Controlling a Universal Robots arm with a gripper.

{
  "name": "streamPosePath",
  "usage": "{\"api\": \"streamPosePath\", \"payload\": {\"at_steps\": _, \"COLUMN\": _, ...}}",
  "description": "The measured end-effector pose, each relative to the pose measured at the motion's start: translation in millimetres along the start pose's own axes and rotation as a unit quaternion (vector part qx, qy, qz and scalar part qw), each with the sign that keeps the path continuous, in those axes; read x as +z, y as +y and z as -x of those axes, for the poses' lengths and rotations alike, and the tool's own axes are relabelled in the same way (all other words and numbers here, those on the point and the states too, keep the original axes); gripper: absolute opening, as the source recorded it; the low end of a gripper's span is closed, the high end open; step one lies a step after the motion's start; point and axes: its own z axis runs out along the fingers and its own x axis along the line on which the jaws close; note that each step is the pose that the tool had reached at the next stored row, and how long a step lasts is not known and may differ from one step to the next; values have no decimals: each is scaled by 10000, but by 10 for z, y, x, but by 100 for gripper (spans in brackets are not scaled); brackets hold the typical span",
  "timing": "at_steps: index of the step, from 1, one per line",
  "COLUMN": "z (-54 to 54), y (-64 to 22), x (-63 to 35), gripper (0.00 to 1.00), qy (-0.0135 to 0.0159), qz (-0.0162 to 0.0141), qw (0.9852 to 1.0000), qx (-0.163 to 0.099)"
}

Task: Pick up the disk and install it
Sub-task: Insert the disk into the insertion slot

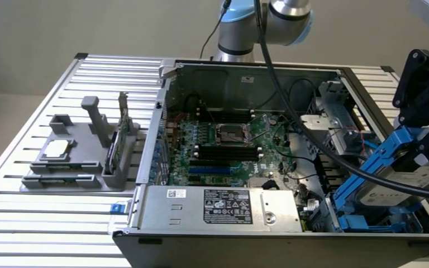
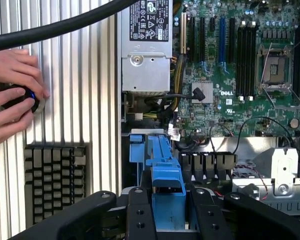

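The disk (image 1: 394, 194) is a silver drive with a white label in a blue plastic carrier. It hangs tilted above the open computer case (image 1: 162, 111), at the case's near corner on the exterior view's right. My gripper (image 1: 417, 161) is shut on its upper end. Under it, inside the case, sit blue drive-bay rails (image 1: 354, 223). In the wrist view the disk's blue carrier (image 2: 167, 181) stands between the two black fingers (image 2: 140, 216) of my gripper (image 2: 171, 216), with the bay's blue guide just beyond it.
A power supply (image 1: 222, 205) and the motherboard (image 1: 222, 142) lie in the case. A thick black cable (image 1: 315, 146) crosses it. A grey fixture (image 1: 73, 167) on the slatted table holds a processor chip (image 1: 56, 148) and a green card (image 1: 114, 146). A person's hand (image 2: 12, 95) rests near a keyboard (image 2: 55, 180).
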Motion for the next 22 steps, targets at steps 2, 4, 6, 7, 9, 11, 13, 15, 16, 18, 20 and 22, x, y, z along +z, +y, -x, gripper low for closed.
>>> {"api": "streamPosePath", "payload": {"at_steps": 2, "z": 1, "y": 6, "x": 4, "gripper": 33, "qy": 1, "qz": -28, "qw": 10000, "qx": -1}}
{"api": "streamPosePath", "payload": {"at_steps": 4, "z": 1, "y": 20, "x": 14, "gripper": 33, "qy": 1, "qz": -33, "qw": 10000, "qx": -2}}
{"api": "streamPosePath", "payload": {"at_steps": 6, "z": 3, "y": 45, "x": 24, "gripper": 33, "qy": 4, "qz": -35, "qw": 10000, "qx": 2}}
{"api": "streamPosePath", "payload": {"at_steps": 7, "z": 4, "y": 51, "x": 29, "gripper": 33, "qy": 3, "qz": -35, "qw": 10000, "qx": 4}}
{"api": "streamPosePath", "payload": {"at_steps": 9, "z": 11, "y": 51, "x": 31, "gripper": 33, "qy": 5, "qz": -36, "qw": 10000, "qx": 10}}
{"api": "streamPosePath", "payload": {"at_steps": 11, "z": 23, "y": 52, "x": 31, "gripper": 33, "qy": 10, "qz": -38, "qw": 10000, "qx": 21}}
{"api": "streamPosePath", "payload": {"at_steps": 13, "z": 31, "y": 52, "x": 33, "gripper": 33, "qy": 20, "qz": -43, "qw": 10000, "qx": 30}}
{"api": "streamPosePath", "payload": {"at_steps": 15, "z": 41, "y": 53, "x": 34, "gripper": 33, "qy": 44, "qz": -57, "qw": 10000, "qx": 34}}
{"api": "streamPosePath", "payload": {"at_steps": 16, "z": 46, "y": 53, "x": 35, "gripper": 33, "qy": 58, "qz": -68, "qw": 10000, "qx": 34}}
{"api": "streamPosePath", "payload": {"at_steps": 18, "z": 52, "y": 52, "x": 41, "gripper": 33, "qy": 77, "qz": -88, "qw": 9999, "qx": 33}}
{"api": "streamPosePath", "payload": {"at_steps": 20, "z": 53, "y": 52, "x": 53, "gripper": 33, "qy": 81, "qz": -95, "qw": 9999, "qx": 32}}
{"api": "streamPosePath", "payload": {"at_steps": 22, "z": 56, "y": 52, "x": 66, "gripper": 33, "qy": 91, "qz": -96, "qw": 9999, "qx": 34}}
